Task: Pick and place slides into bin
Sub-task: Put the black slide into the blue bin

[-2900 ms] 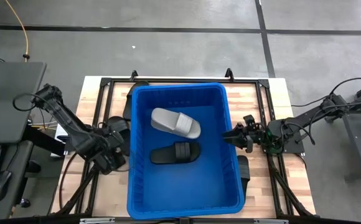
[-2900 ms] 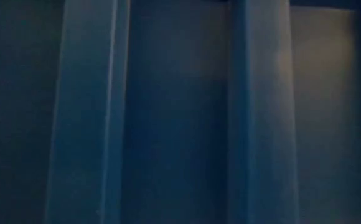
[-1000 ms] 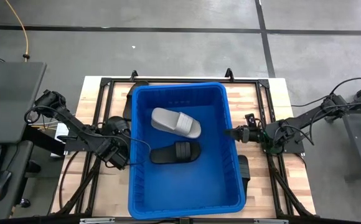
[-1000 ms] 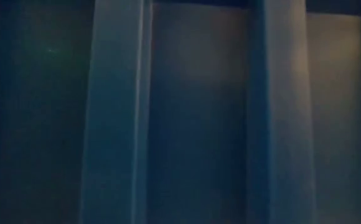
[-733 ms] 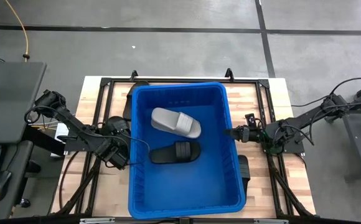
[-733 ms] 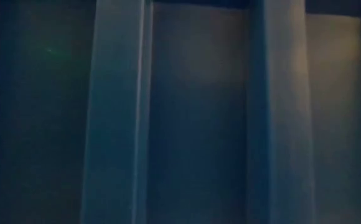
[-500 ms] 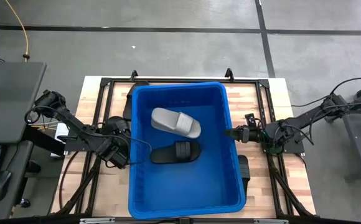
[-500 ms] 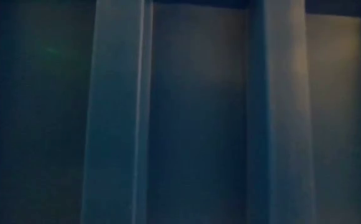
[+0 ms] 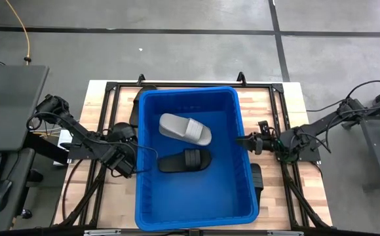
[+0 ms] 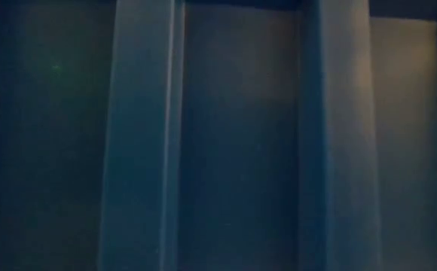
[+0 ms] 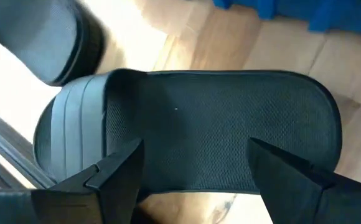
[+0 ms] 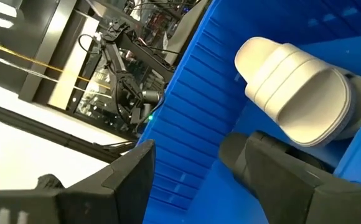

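Observation:
The blue bin (image 9: 193, 206) stands mid-table and holds a light grey slide (image 9: 185, 129) and a black slide (image 9: 185, 160) on its floor. My left gripper (image 9: 127, 162) is low beside the bin's left wall. In the left wrist view it is open (image 11: 190, 180) over another black slide (image 11: 218, 137), which lies flat on the wood with its strap (image 11: 75, 124) at one end. My right gripper (image 9: 242, 139) is open and empty at the bin's right rim. Its wrist view (image 12: 199, 180) looks into the bin at the grey slide (image 12: 299, 102). My left gripper stands with open fingers (image 11: 115, 171) over the black slide's footbed (image 11: 193, 130), coming from above. I cannot tell whether the fingers touch it.
More black slides lie on the table: one by the bin's far left corner (image 9: 142, 97), one by its right wall (image 9: 257, 178), one beyond my left gripper (image 11: 62, 43). The bin's wall (image 10: 218, 135) fills the low view. A black frame (image 9: 111, 88) edges the table.

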### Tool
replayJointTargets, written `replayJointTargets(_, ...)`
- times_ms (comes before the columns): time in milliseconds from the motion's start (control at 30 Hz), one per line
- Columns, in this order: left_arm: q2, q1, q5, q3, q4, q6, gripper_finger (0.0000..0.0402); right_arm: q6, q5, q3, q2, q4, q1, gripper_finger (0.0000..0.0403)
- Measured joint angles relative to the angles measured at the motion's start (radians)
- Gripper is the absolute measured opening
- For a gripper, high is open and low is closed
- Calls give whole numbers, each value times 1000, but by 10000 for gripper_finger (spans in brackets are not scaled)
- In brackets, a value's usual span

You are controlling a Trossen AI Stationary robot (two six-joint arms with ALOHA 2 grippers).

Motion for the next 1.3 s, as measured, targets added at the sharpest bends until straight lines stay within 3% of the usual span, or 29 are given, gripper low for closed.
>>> replayJointTargets(233,-1,-8,53,2,1,189,273,-102,42,0,0,-5,1,236)
replayJointTargets(433,-4,-6,59,31,-27,96,260,-114,61,1,-1,-42,2,236)
replayJointTargets(567,-4,-22,157,31,-19,79,243,-113,61,2,-1,-57,2,236)
replayJointTargets(800,3,-84,115,30,-17,-12,224,-129,63,2,-1,-63,2,238)
replayJointTargets(967,2,-72,119,-15,-32,-156,244,-130,68,2,-1,-66,2,233)
replayJointTargets(1300,3,-27,66,-14,-12,-237,297,-115,123,1,-1,-67,1,232)
